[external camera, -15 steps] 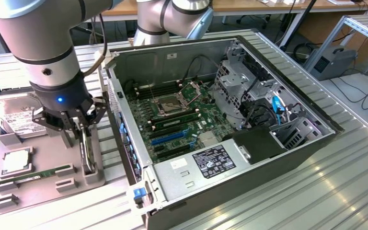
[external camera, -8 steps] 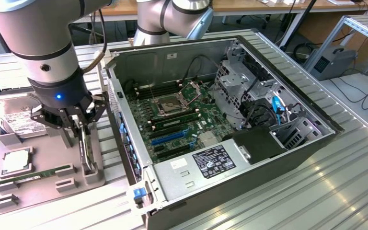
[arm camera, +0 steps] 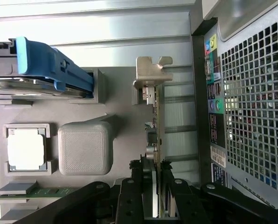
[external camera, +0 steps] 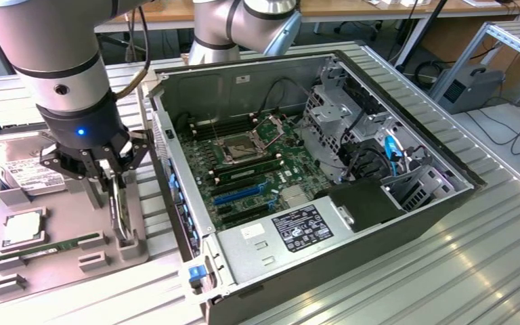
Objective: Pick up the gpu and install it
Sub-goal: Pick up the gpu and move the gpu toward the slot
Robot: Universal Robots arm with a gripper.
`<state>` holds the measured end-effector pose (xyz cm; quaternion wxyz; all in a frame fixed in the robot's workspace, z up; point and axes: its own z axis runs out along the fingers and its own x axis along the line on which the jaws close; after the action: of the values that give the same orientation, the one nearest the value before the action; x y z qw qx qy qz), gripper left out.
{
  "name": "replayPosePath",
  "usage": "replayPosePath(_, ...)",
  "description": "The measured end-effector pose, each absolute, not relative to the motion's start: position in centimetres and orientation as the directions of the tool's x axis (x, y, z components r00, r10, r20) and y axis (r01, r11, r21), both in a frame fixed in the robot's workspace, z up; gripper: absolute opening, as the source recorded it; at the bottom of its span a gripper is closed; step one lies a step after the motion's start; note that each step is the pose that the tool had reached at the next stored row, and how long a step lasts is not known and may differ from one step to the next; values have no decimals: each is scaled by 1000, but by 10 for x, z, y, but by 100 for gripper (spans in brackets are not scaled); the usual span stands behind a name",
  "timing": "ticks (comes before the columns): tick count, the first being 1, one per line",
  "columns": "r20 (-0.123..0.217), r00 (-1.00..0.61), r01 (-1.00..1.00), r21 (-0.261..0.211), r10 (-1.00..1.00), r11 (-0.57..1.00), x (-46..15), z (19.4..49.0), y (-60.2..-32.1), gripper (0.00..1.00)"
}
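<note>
Jaws tight on gpu (arm camera: 155, 122), upright in grey tray (arm camera: 120, 100), beside open case (external camera: 233, 84).

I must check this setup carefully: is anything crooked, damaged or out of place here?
Nothing stands out. The gpu stands straight on edge in the grey holder tray, with the gripper closed on it. The hard drive, CPU and RAM stick sit in their recesses.

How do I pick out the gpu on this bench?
At the exterior view's left of the open case lies a grey tray. At its side nearest the case stands the gpu, a thin card on edge. It alone has a silver bracket.
</note>
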<state>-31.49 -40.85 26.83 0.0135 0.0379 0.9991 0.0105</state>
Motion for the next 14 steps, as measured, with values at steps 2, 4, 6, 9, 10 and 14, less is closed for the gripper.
replayPosePath(2,-26,-997,75,22,76,997,-315,271,-408,27)
replayPosePath(4,-26,-997,75,22,76,997,-315,273,-408,27)
replayPosePath(6,-26,-997,75,22,76,997,-315,275,-408,27)
replayPosePath(9,-26,-997,75,22,76,997,-315,278,-408,27)
replayPosePath(10,-26,-997,75,22,76,997,-315,279,-408,27)
replayPosePath(14,-26,-997,75,22,76,997,-315,283,-408,27)
